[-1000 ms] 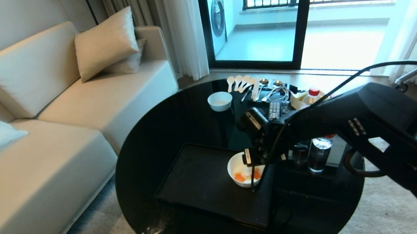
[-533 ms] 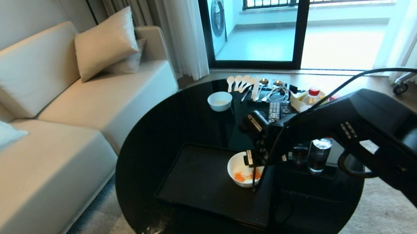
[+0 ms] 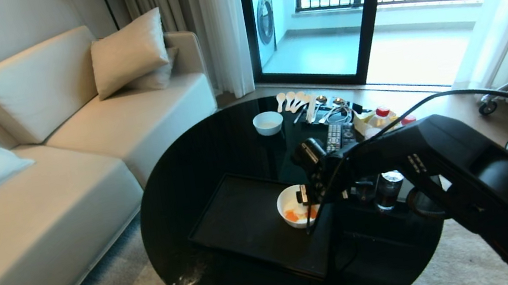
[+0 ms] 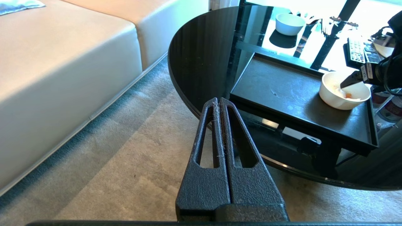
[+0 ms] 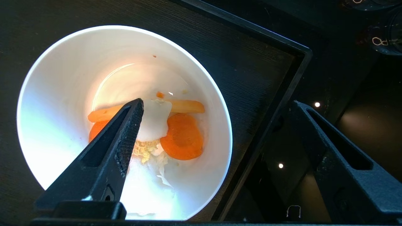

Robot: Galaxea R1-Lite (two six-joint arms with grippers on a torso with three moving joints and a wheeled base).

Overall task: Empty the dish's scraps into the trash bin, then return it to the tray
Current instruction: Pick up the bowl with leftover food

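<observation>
The dish [image 3: 286, 203], a white bowl, stands at the right end of the black tray [image 3: 240, 216]. Orange, white and pale yellow scraps [image 5: 183, 136] lie in its bottom. My right gripper [image 3: 309, 205] hangs open over the dish's right wall. One finger [image 5: 125, 131] is above the scraps inside the dish [image 5: 62, 94]. The other finger [image 5: 329, 150] is outside, past the tray's rim [image 5: 282, 94]. Nothing is held. My left gripper [image 4: 219, 101] is shut and parked over the carpet beside the table, with the dish [image 4: 333, 100] far off. The trash bin is out of view.
The tray lies on a round black glass table [image 3: 187, 173]. A smaller white bowl [image 3: 268, 123], spoons [image 3: 296, 100], a remote [image 3: 334, 134] and bottles [image 3: 386, 190] crowd its far and right side. A beige sofa [image 3: 59, 168] stands to the left.
The right arm's elbow has swung in toward the table. The gripper itself stays open over the dish, barely shifted. Dish and tray have not moved.
</observation>
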